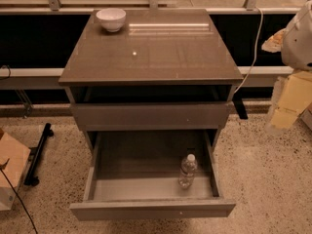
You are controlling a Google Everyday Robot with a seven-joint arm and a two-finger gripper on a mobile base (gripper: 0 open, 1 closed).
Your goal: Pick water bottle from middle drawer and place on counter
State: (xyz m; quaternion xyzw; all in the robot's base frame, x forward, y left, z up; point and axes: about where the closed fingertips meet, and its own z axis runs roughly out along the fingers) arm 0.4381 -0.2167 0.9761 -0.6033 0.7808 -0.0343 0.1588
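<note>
A view looking down on a small grey-brown cabinet standing on a speckled floor [263, 169].

The counter [156, 52], the cabinet's glossy square top, fills the upper middle of the frame. The only object on it is a white bowl [111, 19] near its far left corner. Below the counter is a closed upper drawer front [148, 115].

Under that, the middle drawer [146, 155] is pulled out toward the bottom of the frame, showing its grey inside. The water bottle [187, 171], clear with a white cap, is inside the drawer in its front right corner. It sits just beside the right wall, with its cap pointing toward the top of the frame. Whether it stands upright or leans cannot be told. Nothing else is in the drawer.

The gripper [287, 104] shows as a pale yellowish shape at the right edge of the frame, below a white rounded part of the robot. It is well apart from the bottle, higher in the frame and off to the side of the cabinet. It is not holding the bottle, and it is open.

A cardboard box [12, 165] sits at the lower left edge.

As for progress, the drawer is open and the bottle is within reach. The work itself looks not yet begun: the gripper has to reach into the drawer, take hold of the bottle, lift it out and set it on the counter.
</note>
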